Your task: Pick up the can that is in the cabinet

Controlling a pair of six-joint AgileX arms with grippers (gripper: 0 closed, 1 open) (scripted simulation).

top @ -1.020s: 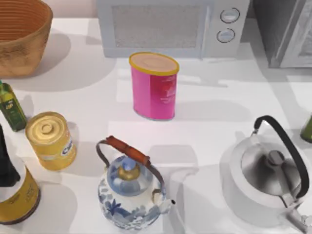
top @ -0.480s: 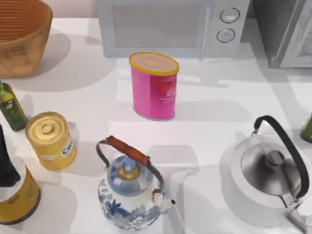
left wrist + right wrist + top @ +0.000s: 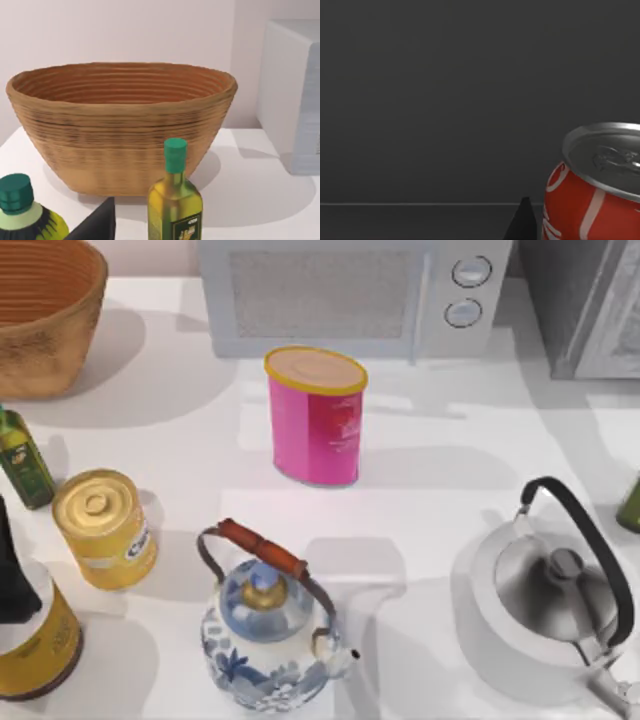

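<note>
I look down on a white table [image 3: 480, 470] carrying clutter, lit from above so that each item casts a soft grey shadow on the surface. The white microwave [image 3: 350, 295], with two round knobs on its front, stands at the table's far edge and serves as my landmark. Left of the microwave sits a woven basket [image 3: 40, 315]. In front of the microwave stands a pink tin [image 3: 315, 415]; nearer than that, a blue-and-white teapot [image 3: 265, 635]. Right of the teapot is a metal kettle [image 3: 550, 610]. In the left wrist view, a plain pale wall [image 3: 125, 30] rises behind the basket [image 3: 120, 125].
</note>
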